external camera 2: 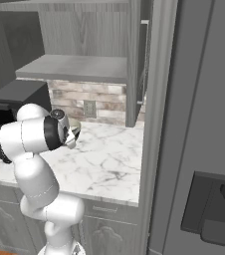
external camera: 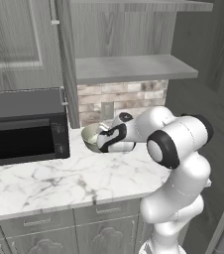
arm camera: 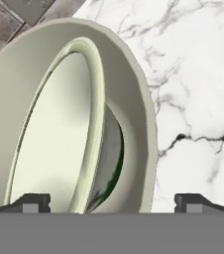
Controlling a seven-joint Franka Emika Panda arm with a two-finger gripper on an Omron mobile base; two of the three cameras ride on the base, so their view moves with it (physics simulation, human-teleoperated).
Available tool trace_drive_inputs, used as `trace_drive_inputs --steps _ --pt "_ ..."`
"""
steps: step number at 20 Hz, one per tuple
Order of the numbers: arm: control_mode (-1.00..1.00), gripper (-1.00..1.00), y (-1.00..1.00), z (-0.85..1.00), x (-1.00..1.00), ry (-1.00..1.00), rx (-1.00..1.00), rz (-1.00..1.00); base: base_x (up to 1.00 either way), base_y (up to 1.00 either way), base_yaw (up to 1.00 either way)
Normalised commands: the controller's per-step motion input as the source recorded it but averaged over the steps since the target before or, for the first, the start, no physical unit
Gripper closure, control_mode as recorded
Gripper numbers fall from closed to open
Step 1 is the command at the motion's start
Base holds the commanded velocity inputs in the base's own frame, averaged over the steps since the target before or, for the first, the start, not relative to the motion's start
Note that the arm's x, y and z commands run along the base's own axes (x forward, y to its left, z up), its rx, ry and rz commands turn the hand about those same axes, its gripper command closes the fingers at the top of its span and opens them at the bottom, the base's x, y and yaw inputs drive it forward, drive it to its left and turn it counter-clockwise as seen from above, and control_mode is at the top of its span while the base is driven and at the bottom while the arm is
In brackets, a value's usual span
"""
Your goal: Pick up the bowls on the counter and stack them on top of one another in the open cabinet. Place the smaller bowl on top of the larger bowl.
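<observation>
The larger bowl [external camera: 90, 133], olive-grey with a pale inside, stands on the counter [external camera: 59, 178] against the brick wall, right of the microwave. My gripper [external camera: 103, 142] reaches down onto its near rim. Seen from the hand, the larger bowl [arm camera: 134, 99] looms close, and my gripper [arm camera: 112, 202] is open; one fingertip is over the pale inside and the other over the marble outside, so the wall lies between them. A cream oval with its own rim [arm camera: 54, 144] sits inside; I cannot tell whether that is the smaller bowl. The open cabinet's shelf [external camera: 134, 67] is above.
A black microwave [external camera: 25, 129] stands on the counter to the left of the bowl. The cabinet's tall narrow door [external camera 2: 134, 60] hangs open at the right of the shelf [external camera 2: 74, 67]. A grey refrigerator [external camera 2: 204, 124] bounds the counter [external camera 2: 109, 159] on the right.
</observation>
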Motion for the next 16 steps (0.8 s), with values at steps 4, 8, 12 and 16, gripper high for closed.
trace_drive_inputs --steps 4,8,12,16 --pt "-1.00 -1.00 0.00 -0.07 0.01 0.00 -0.01 0.00 0.00 0.00 0.00" --pt "-1.00 1.00 0.00 0.00 0.00 0.00 0.00 0.00 0.00 0.00 0.00" --pt "-1.00 1.00 0.00 0.00 0.00 0.00 0.00 0.00 0.00 0.00 0.00" --pt "-1.00 1.00 0.00 0.00 0.00 0.00 0.00 0.00 0.00 0.00 0.00"
